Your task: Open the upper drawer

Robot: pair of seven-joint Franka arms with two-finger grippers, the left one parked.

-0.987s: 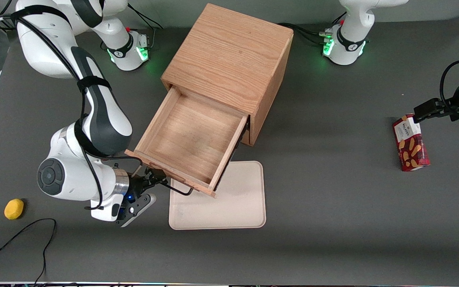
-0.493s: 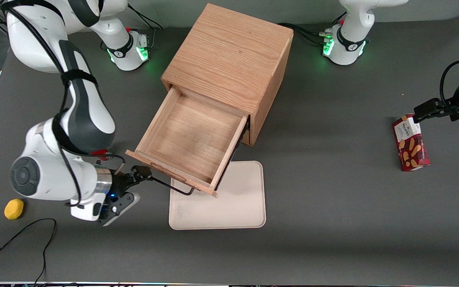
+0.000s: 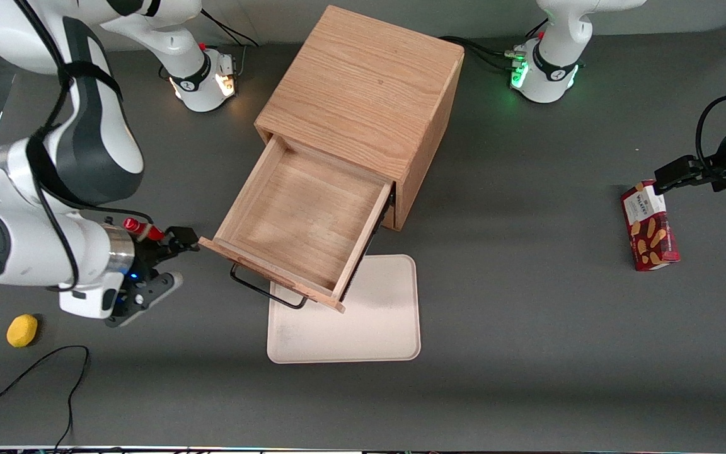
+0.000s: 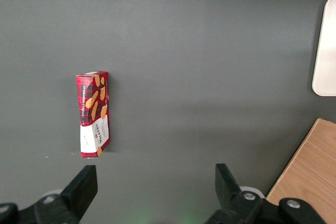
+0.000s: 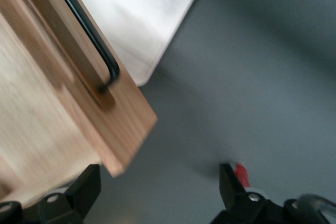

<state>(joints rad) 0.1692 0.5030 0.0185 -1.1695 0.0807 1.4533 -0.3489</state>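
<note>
Pincer (image 3: pixel 177 243) on working arm, fingers spread and empty, just beside corner of light oak upper drawer (image 3: pixel 300 221), pulled well out above cream plastic tray (image 3: pixel 375 315); risk: careless swing clipping that corner, nudging drawer back

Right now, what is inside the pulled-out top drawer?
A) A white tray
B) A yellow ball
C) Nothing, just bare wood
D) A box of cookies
C: the upper drawer is pulled out of the cabinet and only its bare wooden floor shows. The gripper is open beside the corner of the drawer front, off the handle.
</note>
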